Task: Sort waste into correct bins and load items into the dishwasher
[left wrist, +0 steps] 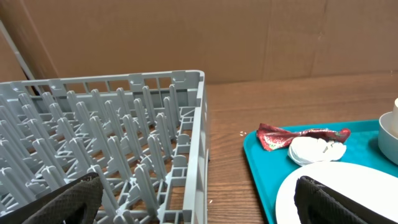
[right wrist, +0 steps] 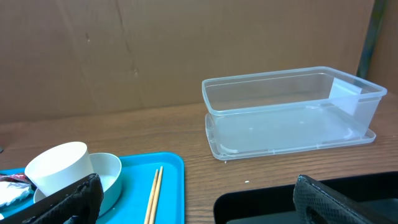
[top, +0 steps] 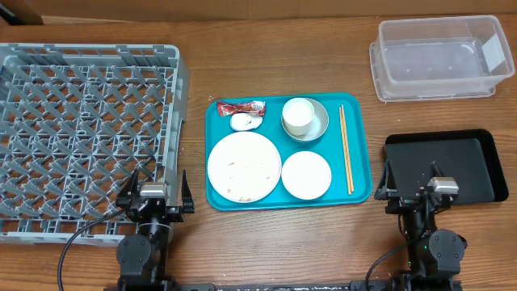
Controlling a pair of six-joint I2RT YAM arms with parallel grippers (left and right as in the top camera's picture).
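Observation:
On the teal tray [top: 360,184] lie a red wrapper [top: 241,107], a crumpled white scrap [top: 245,122], a large white plate [top: 244,166] speckled with rice grains, a small white dish [top: 306,175], a white cup [top: 297,115] standing in a grey-green bowl [top: 321,123], and wooden chopsticks [top: 346,149]. The grey dish rack [top: 174,89] fills the left side. My left gripper [top: 156,189] hovers open over the rack's near right corner [left wrist: 199,155], holding nothing. My right gripper [top: 423,184] is open and empty at the near left edge of the black tray [top: 460,166]. The clear tub [top: 440,61] stands behind it.
A brown cardboard wall closes off the far side of the table. Bare wood runs between the rack and the teal tray [left wrist: 261,180], and between that tray and the black tray [right wrist: 261,202]. The clear tub [right wrist: 286,112] holds nothing.

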